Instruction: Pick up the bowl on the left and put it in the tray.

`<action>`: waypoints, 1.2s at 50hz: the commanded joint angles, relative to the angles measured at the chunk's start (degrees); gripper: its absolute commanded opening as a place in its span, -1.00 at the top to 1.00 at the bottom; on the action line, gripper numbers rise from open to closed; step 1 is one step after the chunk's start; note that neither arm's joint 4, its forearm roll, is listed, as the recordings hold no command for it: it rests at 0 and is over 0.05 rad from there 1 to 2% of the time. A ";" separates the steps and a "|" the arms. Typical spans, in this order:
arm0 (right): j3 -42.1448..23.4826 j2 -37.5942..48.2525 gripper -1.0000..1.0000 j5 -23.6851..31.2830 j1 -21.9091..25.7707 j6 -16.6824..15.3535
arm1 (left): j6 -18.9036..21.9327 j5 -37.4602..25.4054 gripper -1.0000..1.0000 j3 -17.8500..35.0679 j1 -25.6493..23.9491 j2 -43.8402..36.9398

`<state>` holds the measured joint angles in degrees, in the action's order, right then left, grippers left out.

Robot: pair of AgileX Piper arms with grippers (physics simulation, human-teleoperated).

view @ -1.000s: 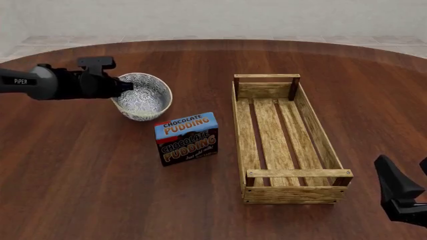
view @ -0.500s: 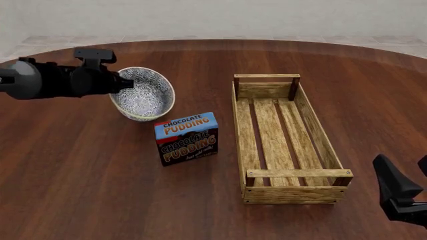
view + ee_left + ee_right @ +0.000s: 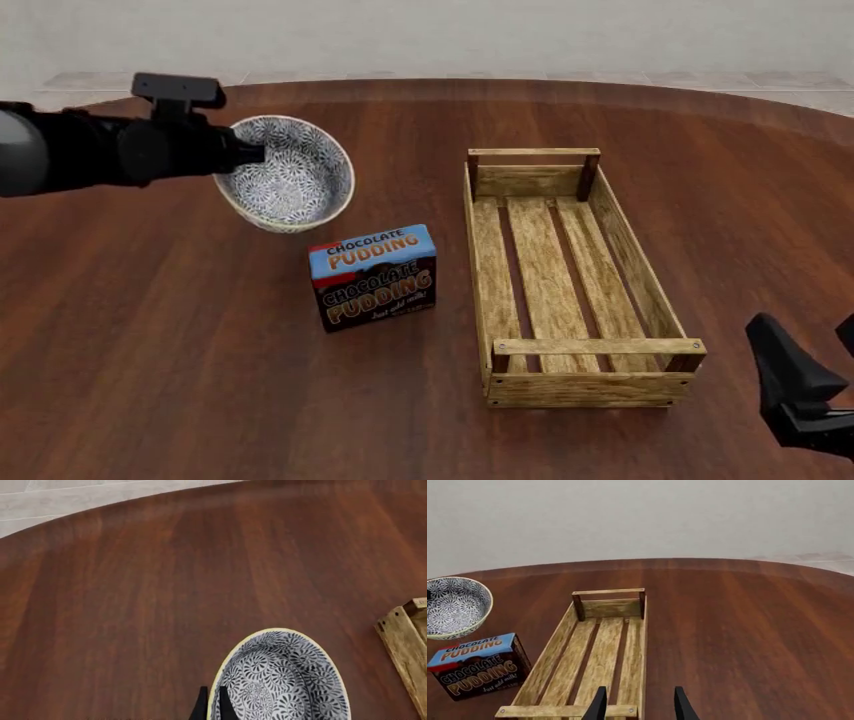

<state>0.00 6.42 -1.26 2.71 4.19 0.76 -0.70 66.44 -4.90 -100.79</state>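
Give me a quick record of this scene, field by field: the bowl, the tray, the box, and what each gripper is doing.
bowl: blue-and-white, tilted, held at its rim, left of the tray
left gripper: shut on the bowl's rim
tray: light-wood slatted crate, nothing in it
pudding box: blue chocolate pudding box, standing between bowl and tray, nearer the camera
right gripper: open, holding nothing, near the tray's close end
table: dark wood
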 commanded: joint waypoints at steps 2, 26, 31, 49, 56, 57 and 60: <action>0.00 -0.38 -1.00 0.44 0.17 0.06 | 0.17 -0.75 1.00 -0.24 -0.35 2.66; 0.00 -1.65 -1.00 1.72 0.31 0.20 | -0.54 -2.76 1.00 -2.89 -2.92 9.73; 0.00 -2.05 -1.00 2.02 0.30 0.18 | -0.56 -3.39 1.00 -3.45 -3.70 11.67; 0.00 -2.06 -1.00 1.60 0.24 -0.27 | -0.39 -5.58 1.00 -4.95 -6.63 17.51; 0.00 -2.28 -1.00 1.60 0.15 -0.52 | -0.24 -6.49 1.00 -5.14 -7.93 19.27; 0.00 -2.16 -1.00 1.46 0.16 -0.49 | -0.07 -6.54 1.00 -5.22 -8.10 19.55; 0.00 -2.45 -1.00 1.60 0.19 -0.55 | -0.01 -6.90 1.00 -5.23 -8.47 20.09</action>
<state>0.00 4.31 0.31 2.94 3.85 0.28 -6.49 61.33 -11.75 -83.43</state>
